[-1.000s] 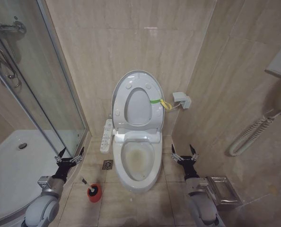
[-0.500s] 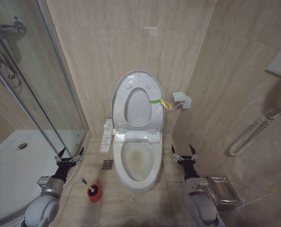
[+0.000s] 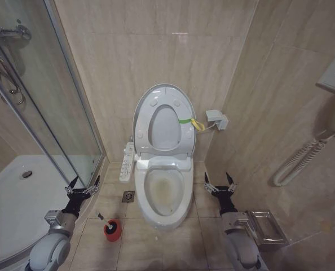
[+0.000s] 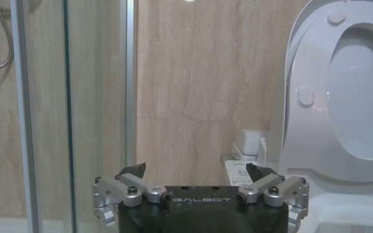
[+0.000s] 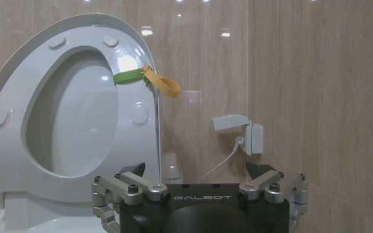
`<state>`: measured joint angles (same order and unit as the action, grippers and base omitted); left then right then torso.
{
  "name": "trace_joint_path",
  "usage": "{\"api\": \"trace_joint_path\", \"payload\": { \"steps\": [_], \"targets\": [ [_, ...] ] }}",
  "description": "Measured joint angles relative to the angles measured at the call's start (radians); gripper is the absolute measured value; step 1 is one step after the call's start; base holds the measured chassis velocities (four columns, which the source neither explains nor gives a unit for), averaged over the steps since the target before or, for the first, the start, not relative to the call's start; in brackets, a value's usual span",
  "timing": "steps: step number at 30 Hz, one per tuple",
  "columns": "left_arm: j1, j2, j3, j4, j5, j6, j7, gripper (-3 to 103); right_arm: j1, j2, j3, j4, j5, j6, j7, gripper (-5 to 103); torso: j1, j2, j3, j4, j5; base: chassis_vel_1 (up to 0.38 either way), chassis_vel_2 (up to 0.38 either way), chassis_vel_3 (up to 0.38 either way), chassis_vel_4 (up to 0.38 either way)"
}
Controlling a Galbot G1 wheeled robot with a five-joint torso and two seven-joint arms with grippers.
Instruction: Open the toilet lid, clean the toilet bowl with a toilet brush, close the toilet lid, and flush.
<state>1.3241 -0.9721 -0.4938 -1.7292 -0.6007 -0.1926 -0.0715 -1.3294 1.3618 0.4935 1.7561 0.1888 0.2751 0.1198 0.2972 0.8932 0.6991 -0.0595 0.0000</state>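
Shower glass (image 3: pixel 71 113) and wall socket (image 3: pixel 216 118) flank the toilet bowl (image 3: pixel 166 195).

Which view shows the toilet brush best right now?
The head view: the toilet brush stands in its red holder on the floor, between the left gripper and the toilet bowl. The wrist views face the wall and the raised toilet lid instead.

toilet brush (image 3: pixel 109 224) — left of toilet bowl (image 3: pixel 165 195)
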Motion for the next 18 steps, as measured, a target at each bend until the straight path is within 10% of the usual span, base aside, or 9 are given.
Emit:
{"api": "trace_joint_path", "payload": {
  "steps": [18],
  "targets": [
    [0.0, 0.0, 0.0, 0.0, 0.0, 0.0, 0.0, 100, 0.0, 0.0, 0.0, 0.0, 0.0, 0.0, 0.0, 100, 0.0, 0.0, 0.0, 0.0, 0.0, 0.0, 0.0, 0.0, 0.0]
  ]
}}
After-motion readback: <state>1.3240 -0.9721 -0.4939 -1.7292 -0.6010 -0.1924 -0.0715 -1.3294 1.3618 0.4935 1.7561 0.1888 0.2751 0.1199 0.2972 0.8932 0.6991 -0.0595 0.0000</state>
